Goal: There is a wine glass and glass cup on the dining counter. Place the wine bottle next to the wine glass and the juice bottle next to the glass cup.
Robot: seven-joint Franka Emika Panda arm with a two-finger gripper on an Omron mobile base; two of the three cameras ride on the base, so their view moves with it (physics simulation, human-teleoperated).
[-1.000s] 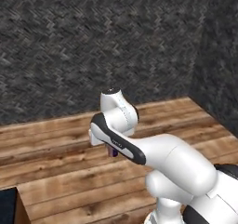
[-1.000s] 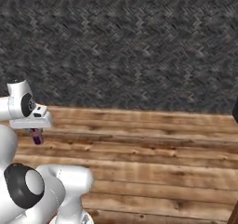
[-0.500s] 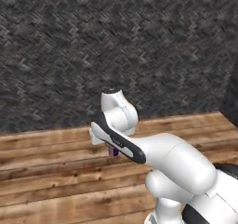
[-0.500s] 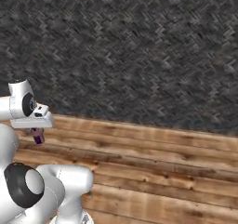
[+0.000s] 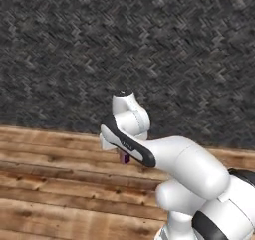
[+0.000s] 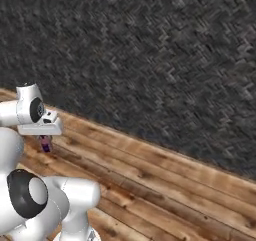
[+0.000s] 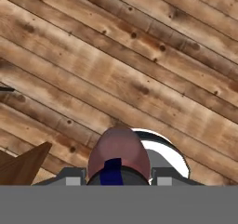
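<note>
Under the folded white arm, the hand (image 5: 124, 157) hangs low over a wooden plank floor (image 5: 55, 184), closed on the juice bottle (image 7: 119, 159), whose rounded red-pink body sits between the two dark fingers (image 7: 69, 176) in the hand view, with a dark blue patch on its near side. From the left base view only a small purple-dark sliver peeks out below the wrist; in the right base view the same small shape (image 6: 46, 143) hangs beneath the hand (image 6: 46, 146). The arm is drawn in tight against its own body, elbow bent and wrist pointing down, which reads as a carrying pose: keeping the load close and upright while the base travels, so the bottle neither swings nor tips. A dark, rough-patterned wall (image 6: 150, 60) rises behind the floorboards, and no dining surface, glass cup or wine glass can be seen, so the placing step looks some way off. The grip seems snug around the widest part of the bottle, a sensible hold for a short, rounded thing that could otherwise slip. Judging from this, the bottle is in transit towards its spot beside the cup
</note>
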